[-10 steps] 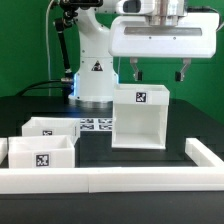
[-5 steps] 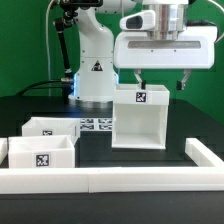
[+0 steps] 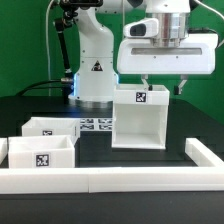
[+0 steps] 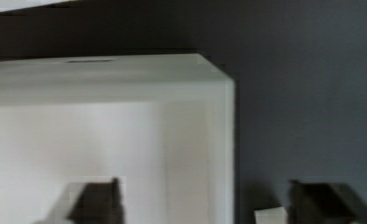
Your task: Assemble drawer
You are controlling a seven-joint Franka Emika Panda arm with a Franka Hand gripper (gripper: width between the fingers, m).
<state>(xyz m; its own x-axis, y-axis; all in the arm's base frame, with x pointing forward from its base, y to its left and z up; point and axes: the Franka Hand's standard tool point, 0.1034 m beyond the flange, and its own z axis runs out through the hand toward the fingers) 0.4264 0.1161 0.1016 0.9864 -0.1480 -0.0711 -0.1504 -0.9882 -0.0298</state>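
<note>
White gripper [image 3: 165, 88] hangs wide open, empty, above the drawer box [image 3: 138, 122].

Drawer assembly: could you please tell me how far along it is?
Done: nothing joined yet; the cabinet stands empty. In hand: the open claw hovers above the cabinet's wall, gripping nothing. Left: the farther drawer box and the nearer drawer box lie outside it, needing insertion.

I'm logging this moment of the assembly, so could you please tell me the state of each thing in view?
gripper: open, empty, hovering over the drawer box.
drawer box: upright on the table, open front towards the exterior camera, nothing inside, not gripped.
rear tray: open side up, untouched.
front tray: open side up, untouched.
marker board: lying flat.
</note>
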